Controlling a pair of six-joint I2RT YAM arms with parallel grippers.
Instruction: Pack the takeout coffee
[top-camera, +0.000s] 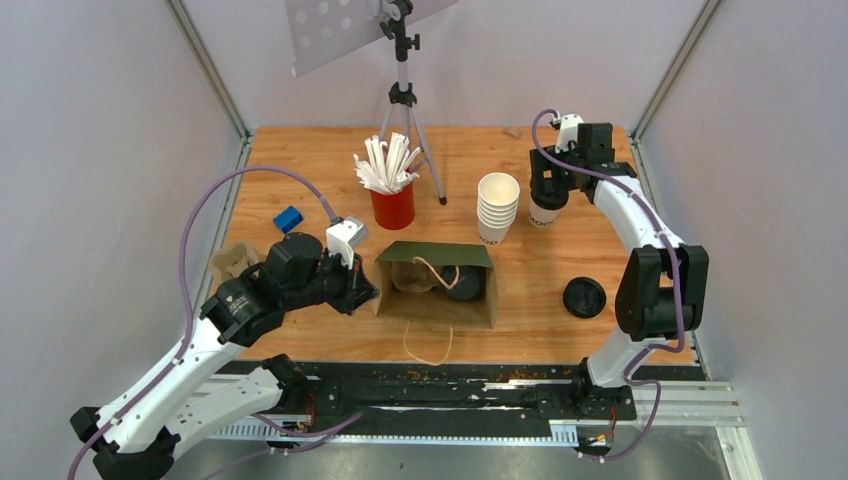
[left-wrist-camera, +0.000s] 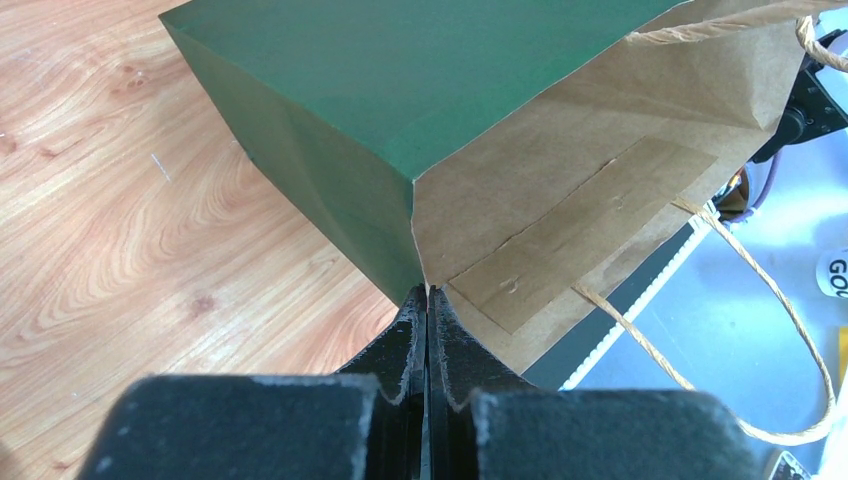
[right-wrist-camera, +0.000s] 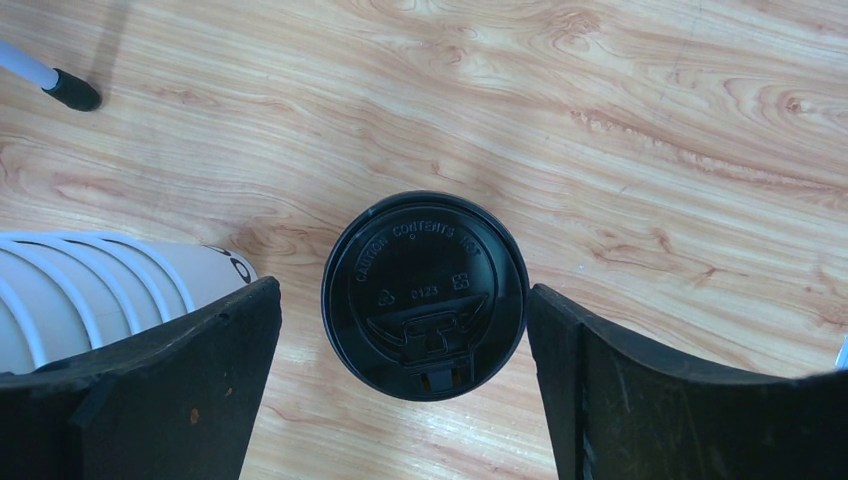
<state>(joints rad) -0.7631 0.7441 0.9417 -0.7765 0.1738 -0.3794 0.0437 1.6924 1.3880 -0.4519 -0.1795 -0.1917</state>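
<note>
**Right pincer wide open over the lidded cup, left pincer clamped on the bag**

The takeout coffee cup (top-camera: 543, 214), white paper, stands upright near the far right corner of the desk (top-camera: 300, 160). The stack of white cups (top-camera: 497, 208) is just beside it on its left. The right wrist view looks straight down on the black lid (right-wrist-camera: 425, 295) that covers the cup.

The right gripper (right-wrist-camera: 402, 292) hangs over the cup with its jaws spread wide, one finger on each side of the lid. The left finger stands clear of the rim. The right finger is so near the rim that I cannot tell whether it touches. The jaws are not closed on the cup or lid.

The left gripper (left-wrist-camera: 428, 298) is fully closed, pinching a corner fold of the green paper bag (left-wrist-camera: 330, 90) where the green outside meets the brown inside. The bag sits mid-desk towards the near edge with its mouth open, and a twine handle trails onto the wood at its near side. Dark round shapes lie inside it.

A loose black lid (top-camera: 584, 297) lies flat towards the right edge, between the bag and the right arm. A red cup of white straws (top-camera: 392, 208) stands behind the bag. A tripod (top-camera: 402, 100) stands at the far edge, and a small blue block (top-camera: 288, 218) lies near the left edge.
</note>
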